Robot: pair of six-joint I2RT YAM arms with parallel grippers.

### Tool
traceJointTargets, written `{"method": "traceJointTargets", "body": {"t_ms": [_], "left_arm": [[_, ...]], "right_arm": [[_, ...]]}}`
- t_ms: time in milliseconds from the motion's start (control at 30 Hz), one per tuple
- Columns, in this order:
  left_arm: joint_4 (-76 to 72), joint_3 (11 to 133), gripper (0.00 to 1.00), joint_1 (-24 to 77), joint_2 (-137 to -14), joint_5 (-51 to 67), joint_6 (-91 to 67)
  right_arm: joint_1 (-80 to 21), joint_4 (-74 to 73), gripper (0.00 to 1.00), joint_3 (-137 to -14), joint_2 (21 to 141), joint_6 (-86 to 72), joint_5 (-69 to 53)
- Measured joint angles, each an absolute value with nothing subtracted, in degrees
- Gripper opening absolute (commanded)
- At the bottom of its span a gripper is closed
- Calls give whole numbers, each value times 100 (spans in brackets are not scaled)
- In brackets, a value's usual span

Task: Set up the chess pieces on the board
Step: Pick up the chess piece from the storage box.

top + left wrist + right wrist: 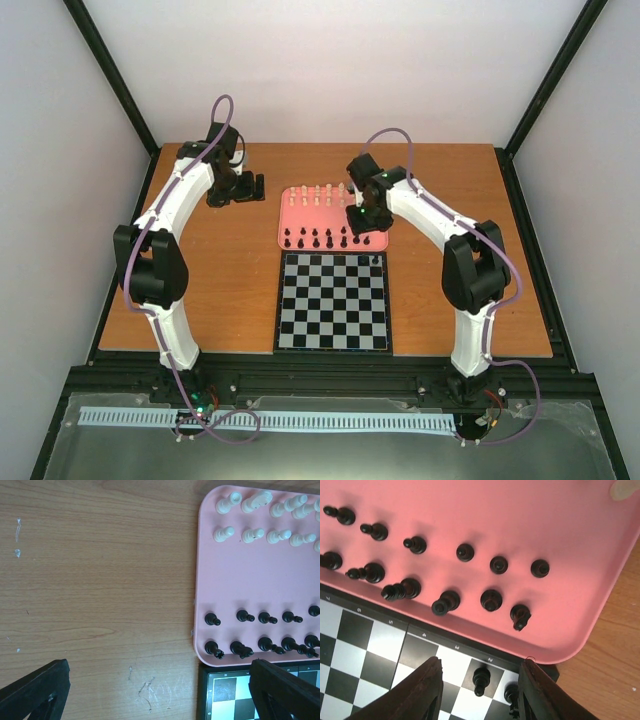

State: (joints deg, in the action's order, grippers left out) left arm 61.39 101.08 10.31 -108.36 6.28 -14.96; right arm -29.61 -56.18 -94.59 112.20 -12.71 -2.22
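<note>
— Where are the chess pieces (465,552) being seen?
— Two black pieces are being shown upright on the board (365,645), near its far right corner; most others are being borne by the pink tray (520,520) just beyond.
— Fingers?
— Being held spread: right gripper (480,664) above the pink tray, around no piece; left gripper (160,666) over the table (100,580).

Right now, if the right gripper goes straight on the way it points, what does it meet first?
Likely the pink tray or a black piece standing on it, near the board. Height above it is hard to judge.
</note>
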Motion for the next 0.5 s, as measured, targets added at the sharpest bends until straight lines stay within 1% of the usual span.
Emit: {"method": "traceJointTargets", "body": {"t_ms": [200, 500], "left_arm": [[6139, 10108, 100, 1031, -10836, 626, -1496], [6139, 10108, 100, 1031, -10836, 622, -1494]], "right_arm": [[-2816, -5651, 40, -9736, 11561, -1273, -193], [-2561, -5680, 36, -9773, 12077, -1291, -272]]}}
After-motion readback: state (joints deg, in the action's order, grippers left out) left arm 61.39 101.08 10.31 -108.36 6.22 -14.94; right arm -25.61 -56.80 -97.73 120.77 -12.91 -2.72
